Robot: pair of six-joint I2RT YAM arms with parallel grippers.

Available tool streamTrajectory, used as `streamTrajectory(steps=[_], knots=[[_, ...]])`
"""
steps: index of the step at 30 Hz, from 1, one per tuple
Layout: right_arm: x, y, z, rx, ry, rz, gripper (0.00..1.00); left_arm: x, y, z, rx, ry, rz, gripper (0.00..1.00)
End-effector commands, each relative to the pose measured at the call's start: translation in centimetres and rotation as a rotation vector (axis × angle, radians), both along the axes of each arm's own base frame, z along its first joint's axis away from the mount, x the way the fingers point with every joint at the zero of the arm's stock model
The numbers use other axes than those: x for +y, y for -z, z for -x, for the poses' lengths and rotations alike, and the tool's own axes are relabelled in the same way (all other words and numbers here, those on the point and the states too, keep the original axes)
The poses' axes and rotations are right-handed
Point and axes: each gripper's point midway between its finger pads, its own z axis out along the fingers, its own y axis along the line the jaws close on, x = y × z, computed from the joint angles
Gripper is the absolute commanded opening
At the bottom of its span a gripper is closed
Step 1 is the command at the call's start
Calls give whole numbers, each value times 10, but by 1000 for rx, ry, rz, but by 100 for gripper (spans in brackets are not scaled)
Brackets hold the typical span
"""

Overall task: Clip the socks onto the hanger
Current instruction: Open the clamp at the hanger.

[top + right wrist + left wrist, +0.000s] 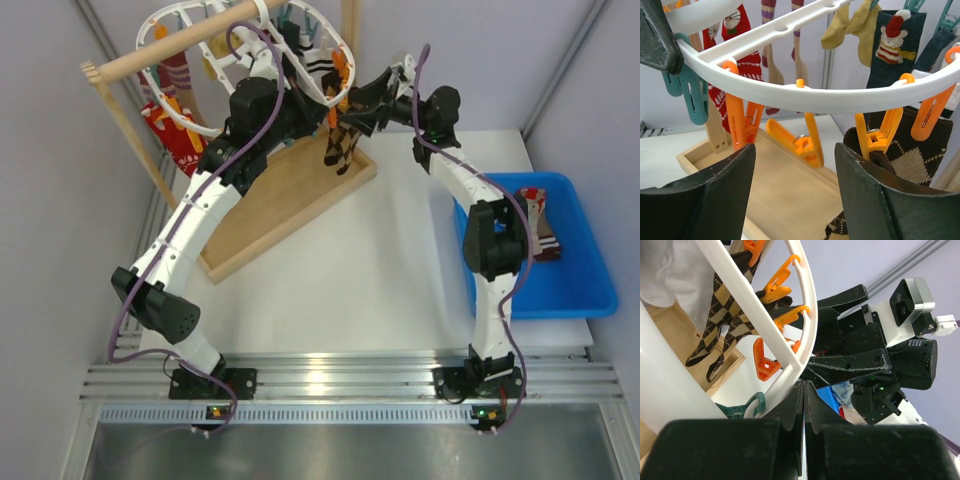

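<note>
The white oval hanger (pixel 141 42) hangs from a wooden rod, with orange and teal clips under its rim (pixel 815 100). A brown-and-black argyle sock (pixel 340 145) dangles from an orange clip (pixel 875 140) at the near right of the hanger. My left gripper (pixel 804 386) is shut, its tips pressed where a spoke meets the rim (pixel 807 305). I cannot tell whether it pinches anything. My right gripper (pixel 795 147) stands open just below the rim. A free orange clip (pixel 807 145) hangs ahead between its fingers, and the argyle sock (pixel 917 150) is by its right finger.
Red patterned socks (pixel 737 30), a yellow pair (pixel 850 22) and a dark bear-print sock (pixel 895 35) hang on the far side. The wooden rack base (pixel 280 200) lies under the hanger. A blue bin (pixel 580 290) at the right holds more socks (pixel 540 225).
</note>
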Motion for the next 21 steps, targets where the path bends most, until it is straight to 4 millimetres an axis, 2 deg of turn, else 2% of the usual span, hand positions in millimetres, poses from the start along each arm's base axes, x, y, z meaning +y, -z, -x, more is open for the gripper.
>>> streamTrajectory(steps=[1,6,9,10,12,13,15,16,17,18,21], knots=[[13,-22,7,-103,-12,-20,65,15,-26,6,-69,-29,16,0],[21,-20,4,-130,15,-25,63,15,-25,6,-67,-29,16,0],[20,-18,1,-135,33,-23,52,15,-25,7,-69,-29,14,0],[18,-24,3,-145,43,-24,42,14,-27,7,-78,-24,14,0],[17,-18,3,-155,56,-8,32,15,-31,8,-93,-23,12,0],[14,-23,7,-157,62,0,24,9,-33,12,-110,23,-1,0],[13,-15,9,-168,80,30,20,7,-42,16,-157,57,-9,0],[9,-25,15,-191,90,34,19,6,-45,19,-175,75,-14,0],[8,-16,15,-190,99,60,16,3,-49,23,-203,109,-23,0],[5,-23,20,-207,108,64,12,2,-52,29,-219,128,-25,0],[0,-20,22,-195,128,94,9,-6,-59,45,-289,228,-52,5]])
